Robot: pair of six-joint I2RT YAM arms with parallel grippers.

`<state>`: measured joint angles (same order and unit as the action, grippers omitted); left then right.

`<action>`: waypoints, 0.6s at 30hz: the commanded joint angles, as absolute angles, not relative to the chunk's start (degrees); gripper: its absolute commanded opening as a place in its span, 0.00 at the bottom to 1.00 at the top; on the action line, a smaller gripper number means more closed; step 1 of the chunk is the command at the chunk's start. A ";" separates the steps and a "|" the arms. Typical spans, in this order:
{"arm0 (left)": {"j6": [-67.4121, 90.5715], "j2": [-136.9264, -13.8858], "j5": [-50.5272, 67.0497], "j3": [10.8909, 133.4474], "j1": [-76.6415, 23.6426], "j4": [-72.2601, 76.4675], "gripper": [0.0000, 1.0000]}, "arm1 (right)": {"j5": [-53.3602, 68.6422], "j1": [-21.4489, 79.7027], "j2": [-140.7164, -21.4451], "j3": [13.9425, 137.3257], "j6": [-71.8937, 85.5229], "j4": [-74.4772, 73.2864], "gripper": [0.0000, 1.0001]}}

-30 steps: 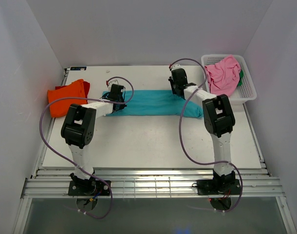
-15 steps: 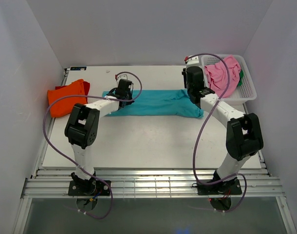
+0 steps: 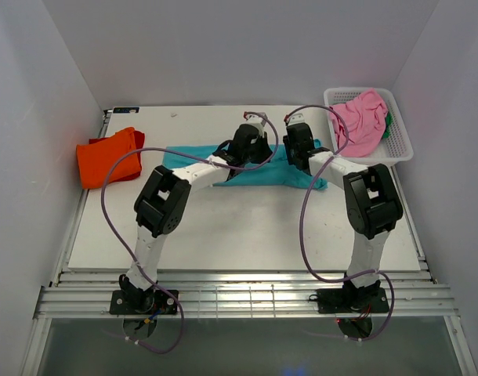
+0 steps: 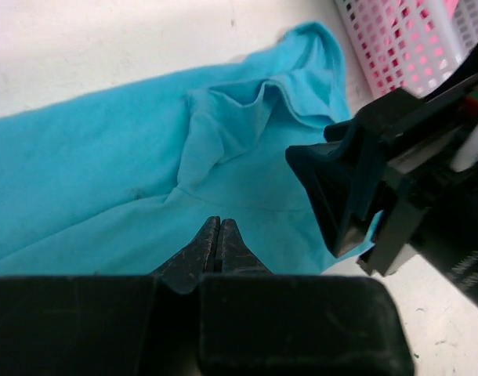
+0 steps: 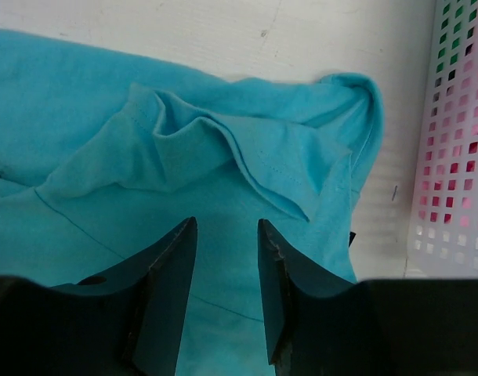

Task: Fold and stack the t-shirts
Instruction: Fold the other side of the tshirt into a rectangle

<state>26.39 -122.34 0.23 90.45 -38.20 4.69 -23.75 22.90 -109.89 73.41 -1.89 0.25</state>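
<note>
A teal t-shirt (image 3: 192, 157) lies stretched across the back middle of the table. My left gripper (image 3: 258, 153) is over its right half, shut and empty above the teal cloth (image 4: 106, 172), with the tips (image 4: 218, 223) pressed together. My right gripper (image 3: 296, 154) is open just above the shirt's right end, fingers (image 5: 176, 266) straddling flat cloth below a rumpled sleeve (image 5: 247, 157). It also shows in the left wrist view (image 4: 356, 188), close to my left one. An orange t-shirt (image 3: 106, 157) lies folded at the left. A pink t-shirt (image 3: 360, 117) and a bit of green (image 3: 389, 125) are in the basket.
The white lattice basket (image 3: 401, 149) stands at the back right corner, just right of the right gripper; it also shows in the right wrist view (image 5: 458, 157). White walls close in the table on three sides. Both arms reach to the back of the table, nearly touching.
My left gripper has swept right from the shirt's left end to its right half. My right gripper shifted slightly left and came down over the right end.
</note>
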 commanded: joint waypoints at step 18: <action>30.32 -131.13 13.62 98.35 -37.44 13.01 0.03 | -27.77 21.27 -115.57 79.63 -4.83 1.23 0.44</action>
